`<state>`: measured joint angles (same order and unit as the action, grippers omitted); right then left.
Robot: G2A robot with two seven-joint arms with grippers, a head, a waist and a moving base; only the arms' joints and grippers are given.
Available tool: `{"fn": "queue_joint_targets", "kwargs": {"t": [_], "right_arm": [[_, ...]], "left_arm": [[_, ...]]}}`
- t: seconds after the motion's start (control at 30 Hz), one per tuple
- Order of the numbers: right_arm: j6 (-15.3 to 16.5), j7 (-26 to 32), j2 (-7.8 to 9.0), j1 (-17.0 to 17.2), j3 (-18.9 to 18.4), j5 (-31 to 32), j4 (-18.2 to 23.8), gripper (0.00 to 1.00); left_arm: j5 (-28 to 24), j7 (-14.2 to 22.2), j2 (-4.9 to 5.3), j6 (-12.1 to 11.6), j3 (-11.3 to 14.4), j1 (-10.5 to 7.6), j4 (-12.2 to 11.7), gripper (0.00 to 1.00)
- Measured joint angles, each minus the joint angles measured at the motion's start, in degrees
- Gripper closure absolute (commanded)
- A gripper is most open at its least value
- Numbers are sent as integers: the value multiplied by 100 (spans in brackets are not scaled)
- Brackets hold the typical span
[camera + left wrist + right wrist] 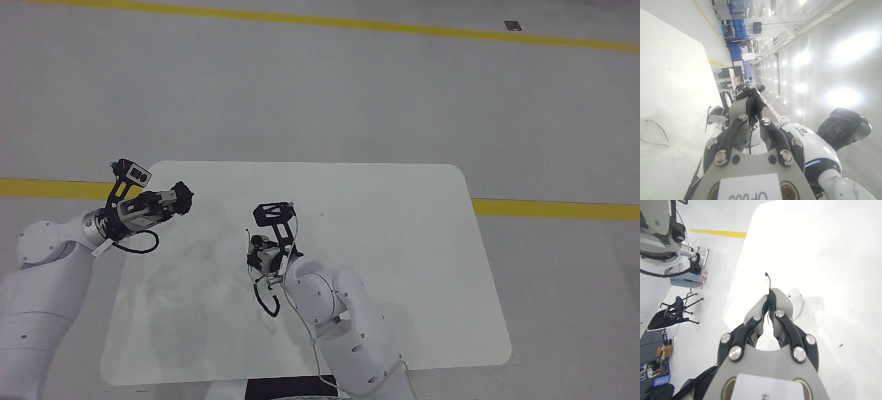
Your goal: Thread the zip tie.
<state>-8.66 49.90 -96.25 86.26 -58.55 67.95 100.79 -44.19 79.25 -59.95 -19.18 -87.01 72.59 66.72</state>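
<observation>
The right gripper is clamped on the black zip tie, its head poking past the fingertips above the table, while the left gripper, fingers pressed together, hangs well apart, so I reckon they should meet slowly, tail lined squarely with head.

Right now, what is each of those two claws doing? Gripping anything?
Left gripper: closed; whether it holds anything cannot be told.
Right gripper: closed on the zip tie.
</observation>
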Motion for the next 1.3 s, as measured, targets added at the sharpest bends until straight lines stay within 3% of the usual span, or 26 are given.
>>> {"fn": "queue_joint_targets", "kwargs": {"t": [0.13,0.3,0.5,0.7,0.97,1.07,1.3], "right_arm": [[-101,-930,30,148,-80,-260,133,100],[-90,-2122,102,455,-167,-772,323,100],[41,-3033,181,653,-113,-1341,320,100],[88,-3812,234,741,-53,-1516,311,100],[129,-3816,249,721,-25,-1396,288,100],[113,-4213,282,760,72,-977,260,100],[-76,-4752,378,758,288,-846,176,100]], "left_arm": [[9,-1,-23,156,237,112,1,100],[49,40,-34,-3,738,65,-134,100],[152,39,98,-31,1356,-60,-51,100],[131,39,253,-30,1819,-166,-61,100],[240,-66,258,-30,1827,-171,-27,100],[516,-511,243,-30,1865,-123,-25,100],[367,-527,193,-30,1903,-145,-143,100]]}}
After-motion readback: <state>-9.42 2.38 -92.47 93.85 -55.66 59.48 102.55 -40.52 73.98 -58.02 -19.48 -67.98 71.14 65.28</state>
